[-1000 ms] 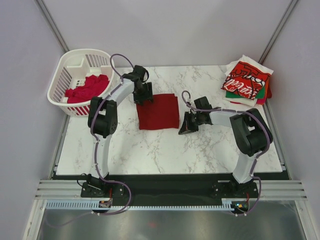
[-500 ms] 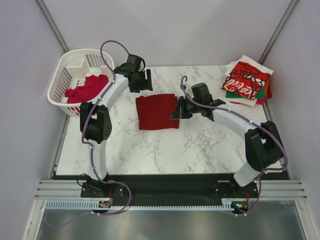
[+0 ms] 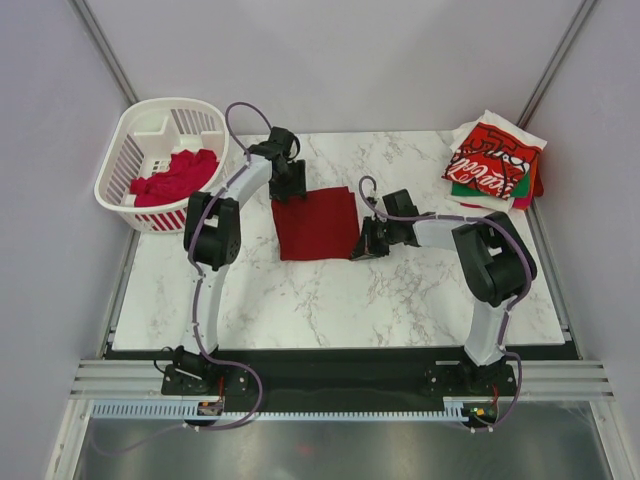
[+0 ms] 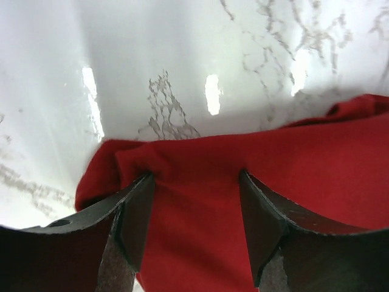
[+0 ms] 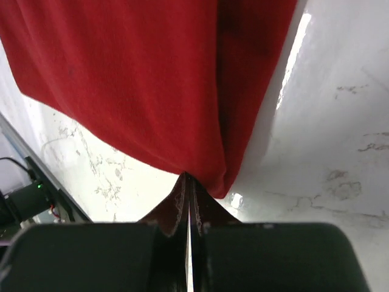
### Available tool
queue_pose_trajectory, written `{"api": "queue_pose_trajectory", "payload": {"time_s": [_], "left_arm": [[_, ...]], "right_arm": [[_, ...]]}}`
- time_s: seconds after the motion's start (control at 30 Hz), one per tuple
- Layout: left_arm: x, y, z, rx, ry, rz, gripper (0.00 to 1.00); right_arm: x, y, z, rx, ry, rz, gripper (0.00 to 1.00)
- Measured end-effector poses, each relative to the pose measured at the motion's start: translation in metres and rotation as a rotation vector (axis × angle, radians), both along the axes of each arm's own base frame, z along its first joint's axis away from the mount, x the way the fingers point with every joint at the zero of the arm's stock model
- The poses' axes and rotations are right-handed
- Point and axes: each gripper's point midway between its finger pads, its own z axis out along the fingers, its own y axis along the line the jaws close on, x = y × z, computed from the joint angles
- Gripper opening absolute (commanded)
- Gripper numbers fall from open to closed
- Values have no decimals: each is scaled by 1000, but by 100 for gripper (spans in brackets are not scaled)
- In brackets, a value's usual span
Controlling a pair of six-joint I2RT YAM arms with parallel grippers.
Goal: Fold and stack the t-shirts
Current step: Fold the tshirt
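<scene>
A folded dark red t-shirt (image 3: 316, 222) lies flat in the middle of the marble table. My left gripper (image 3: 290, 192) is at its far left corner. In the left wrist view it (image 4: 196, 176) is open, and its fingers (image 4: 135, 213) straddle the red cloth (image 4: 200, 231). My right gripper (image 3: 364, 247) is at the shirt's near right corner. In the right wrist view it (image 5: 187, 176) is shut, with its tips touching the cloth's edge (image 5: 152, 91); no cloth shows between them. A stack of folded tees topped by the red Coca-Cola one (image 3: 492, 160) sits at the far right.
A white slotted basket (image 3: 140, 130) stands at the far left off the table's corner, with crumpled red tees (image 3: 175, 175) inside. The enclosure's grey walls close in on both sides.
My right gripper rose over the shirt's right edge, then came back down to its near right corner. My left gripper drew away past the far edge, then returned to the far left corner.
</scene>
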Motion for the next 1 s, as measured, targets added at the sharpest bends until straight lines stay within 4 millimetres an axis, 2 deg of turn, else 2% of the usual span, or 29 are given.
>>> {"api": "queue_pose_trajectory", "payload": {"time_s": [0.07, 0.2, 0.27, 0.3, 0.33, 0.43, 0.5, 0.53, 0.57, 0.63, 0.67, 0.7, 0.77, 0.83, 0.87, 0.93, 1.0], "left_arm": [[2, 0, -12, 6, 17, -2, 64], [10, -3, -5, -4, -8, -6, 64], [10, -3, -6, -6, -5, -8, 67], [10, -3, -7, -5, -4, -9, 70], [9, -4, -6, -7, -4, -10, 83], [10, -4, -2, -10, -13, -25, 98], [9, -5, 8, -15, -27, -33, 100], [9, -6, 18, -23, -40, -35, 100], [9, -7, 28, -34, -54, -38, 100], [9, -9, 62, -60, -108, -45, 100], [8, -9, 77, -71, -132, -48, 100], [6, -10, 100, -87, -171, -51, 100], [0, -10, 145, -120, -249, -59, 100], [-17, -6, 187, -147, -323, -65, 100], [-31, -3, 205, -156, -348, -69, 100], [-59, 4, 226, -169, -380, -76, 100], [-94, 12, 230, -176, -376, -84, 100]], "right_arm": [[-3, -1, -3, 22, 10, 6, 0], [-1, 0, -2, 38, -8, 18, 0], [-4, 0, -4, 47, -9, 29, 0], [-8, 1, -5, 59, -4, 36, 0], [-11, 2, -5, 70, -3, 44, 0], [-27, -5, -3, 62, 3, 47, 0], [-43, -14, 1, 23, 16, 41, 6], [-48, -19, 7, -5, 15, 31, 9], [-50, -22, 14, -20, 2, 25, 21], [-46, -29, 44, -50, -77, -1, 53], [-40, -32, 61, -60, -127, -18, 75], [-34, -34, 77, -61, -166, -36, 83], [-13, -35, 116, -63, -286, -65, 94], [8, -35, 142, -63, -362, -87, 96], [21, -34, 152, -62, -388, -98, 97], [43, -33, 158, -68, -410, -113, 98], [69, -32, 150, -87, -403, -127, 98]]}}
